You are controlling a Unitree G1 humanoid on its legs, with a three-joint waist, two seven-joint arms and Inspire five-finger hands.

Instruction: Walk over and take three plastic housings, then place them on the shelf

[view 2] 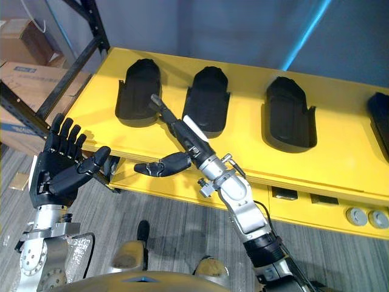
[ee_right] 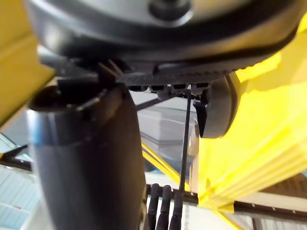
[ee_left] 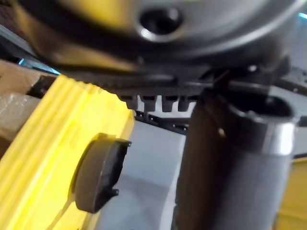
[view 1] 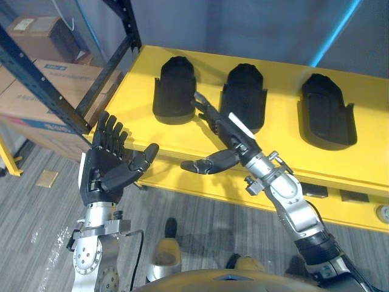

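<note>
Currently both hands are open and empty at the yellow counter (view 1: 285, 152), where the black plastic housings lie in a row.

The left housing (view 1: 174, 91), middle housing (view 1: 244, 96) and right housing (view 1: 327, 112) lie flat on the counter's top, apart from one another; a fourth housing (view 2: 380, 118) shows at the counter's right end. The right hand (view 1: 228, 137) reaches over the counter's front edge, its fingers (view 1: 203, 109) straight and pointing into the gap between the left and middle housings; I cannot tell whether they touch either one. The left hand (view 1: 104, 170) is held just before the counter's left front corner, fingers spread. A dark rack post (view 1: 42, 85) and cardboard boxes (view 1: 18, 106) stand off the counter's left end.
</note>
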